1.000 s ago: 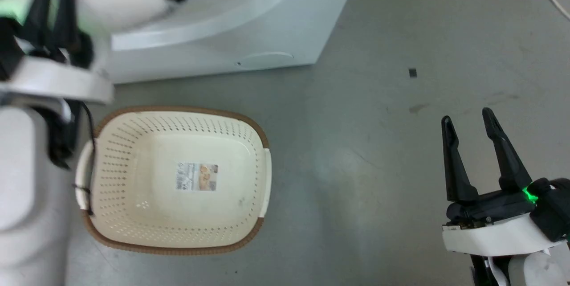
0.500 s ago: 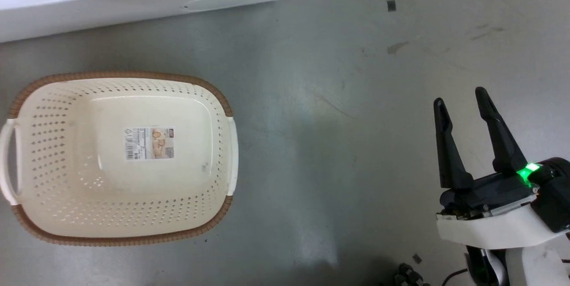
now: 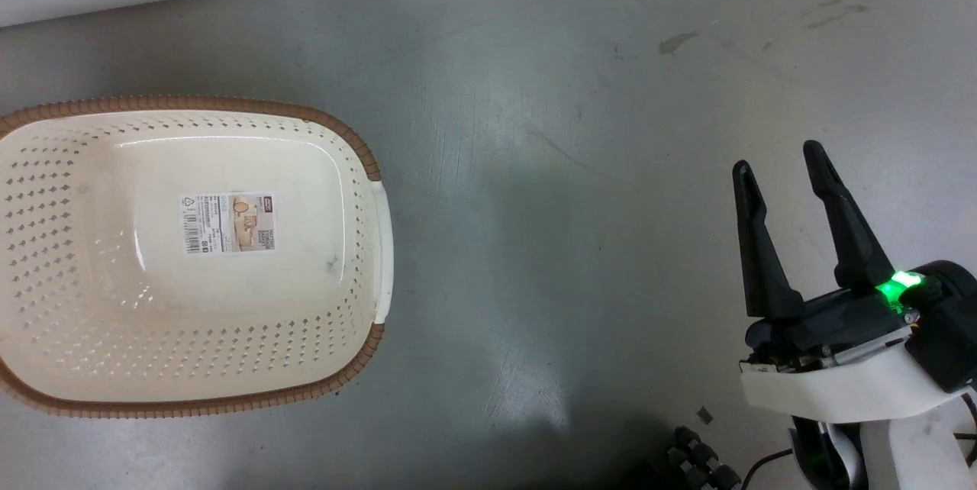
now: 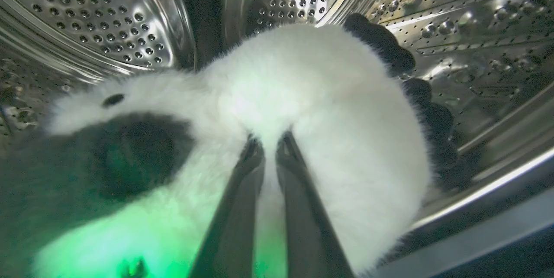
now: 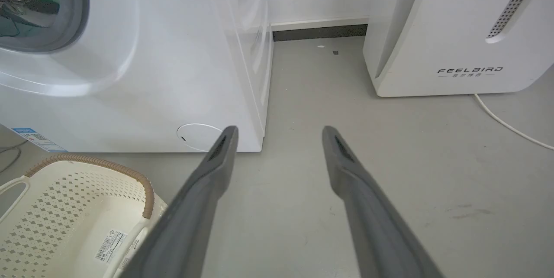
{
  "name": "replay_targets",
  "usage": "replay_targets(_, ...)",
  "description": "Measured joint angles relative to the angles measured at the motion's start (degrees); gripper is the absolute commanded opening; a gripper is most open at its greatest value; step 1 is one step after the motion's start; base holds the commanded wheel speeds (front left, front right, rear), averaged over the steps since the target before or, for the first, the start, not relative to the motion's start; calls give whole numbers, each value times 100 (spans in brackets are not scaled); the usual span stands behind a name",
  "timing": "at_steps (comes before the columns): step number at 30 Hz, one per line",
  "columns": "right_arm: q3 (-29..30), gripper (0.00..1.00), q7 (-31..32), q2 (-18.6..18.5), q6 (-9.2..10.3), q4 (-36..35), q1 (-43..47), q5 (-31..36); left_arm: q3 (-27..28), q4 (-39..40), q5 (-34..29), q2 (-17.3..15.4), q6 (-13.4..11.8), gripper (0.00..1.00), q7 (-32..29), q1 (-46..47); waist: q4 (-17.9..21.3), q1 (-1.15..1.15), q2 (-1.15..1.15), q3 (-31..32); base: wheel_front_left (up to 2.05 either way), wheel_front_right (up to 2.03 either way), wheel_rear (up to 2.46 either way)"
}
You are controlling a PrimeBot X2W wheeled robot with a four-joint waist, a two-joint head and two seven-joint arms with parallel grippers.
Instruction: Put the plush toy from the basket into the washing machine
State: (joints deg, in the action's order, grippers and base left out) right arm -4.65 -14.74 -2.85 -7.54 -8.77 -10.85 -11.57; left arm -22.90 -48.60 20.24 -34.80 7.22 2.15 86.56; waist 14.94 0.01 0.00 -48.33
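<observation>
We are looking down on a grey floor (image 3: 534, 169). At the left the basket (image 3: 366, 162) is sitting just in front of the white base of the washing machine (image 5: 173, 74), whose grey-ringed porthole (image 5: 82, 9) is showing at the upper left of the right wrist view. Farther right, across a strip of floor, a white appliance lettered FEELBIRD (image 5: 433, 31) is standing by the wall. A pale cable (image 5: 506, 124) is trailing over the floor beside it.

Our left hand (image 4: 269, 146) is reaching inside the shiny perforated drum (image 4: 108, 18), with its two fingers drawn close together and pinching the white fur of the plush toy (image 4: 324, 109). Our right hand (image 3: 777, 156) is hovering over the floor at the right, well apart from the basket. Its fingers are standing spread apart with bare floor between them, and they are pointing toward the gap between the washing machine and the appliance.

The plush toy is sitting inside the drum, its white body curving across our view, a black patch at the left and black limbs at the right. We cannot tell whether it is resting on the drum or hanging from our fingers. The basket is showing its cream bottom and the label sticker (image 3: 227, 224) there.
</observation>
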Motion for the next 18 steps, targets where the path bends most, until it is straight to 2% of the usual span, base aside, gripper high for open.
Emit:
replay_targets(1, 0, 100, -1, 0, 0, 2, -2, -12, -74, -53, 38, -25, 0, 100, 81, 26, -7, 0, 0, 6, 0, 0, 0)
replay_targets(9, 99, 100, 0, 0, 0, 21, -103, 48, -602, -434, 367, 10, 2, 100, 825, -31, -124, 0, 0, 200, 0, 0, 0)
replay_targets(13, 230, 100, 0, 0, 0, 25, -117, 142, -644, -436, 589, 176, 2, 100, 1169, -288, -228, 0, 0, 388, 0, 0, 0)
replay_targets(16, 281, 100, 0, 0, 0, 30, -111, 299, -567, -223, 725, 343, 2, 100, 1246, -692, -339, 0, 0, 581, 0, 0, 0)
replay_targets(18, 324, 100, -1, 1, 0, 27, -109, 366, -336, 231, 736, 422, -13, 100, 1252, -1018, -438, 0, 0, 716, 0, 0, 0)
